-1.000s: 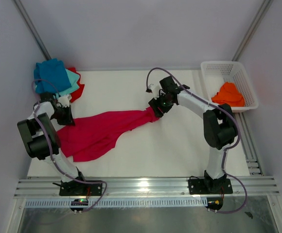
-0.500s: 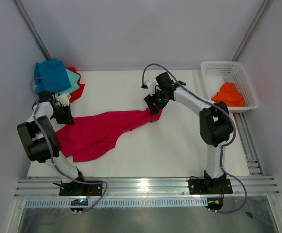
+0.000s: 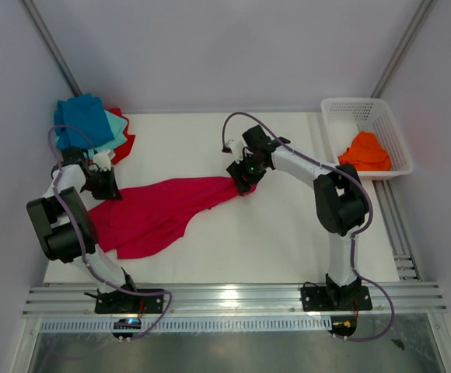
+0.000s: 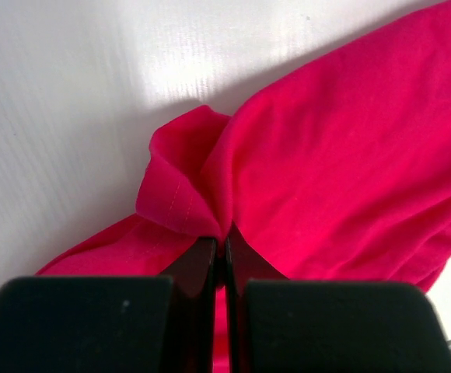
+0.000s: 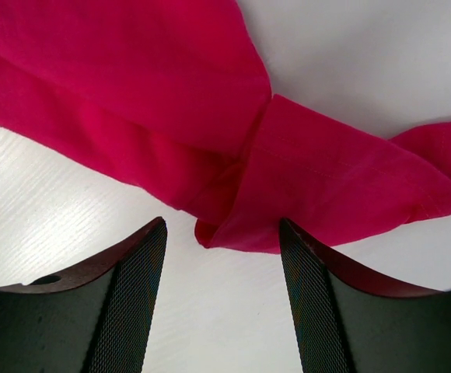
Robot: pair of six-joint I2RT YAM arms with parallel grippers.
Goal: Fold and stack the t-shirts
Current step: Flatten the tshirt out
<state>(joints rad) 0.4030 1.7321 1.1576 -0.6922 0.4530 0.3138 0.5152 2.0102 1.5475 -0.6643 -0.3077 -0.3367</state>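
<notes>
A crimson t-shirt (image 3: 159,208) is being shown drawn out in a long, rumpled band across the white tabletop (image 3: 288,233), running from the left side towards the middle. Its left end is being pinched by the left gripper (image 4: 222,247), whose jaws are pressed tight together on a bunched fold of the hem. At the opposite end, the right gripper (image 5: 222,233) is being held over the cloth with its jaws standing well apart. A folded tip of the shirt is being framed between the fingers (image 5: 132,295), and nothing is being gripped there. In the far left corner, a blue t-shirt (image 3: 82,120) is being carried on top of a teal t-shirt (image 3: 118,124) and a red t-shirt (image 3: 124,142) in a loose pile. An orange t-shirt (image 3: 365,151) is being held in the white basket (image 3: 350,106) at the far right edge of the tabletop.
</notes>
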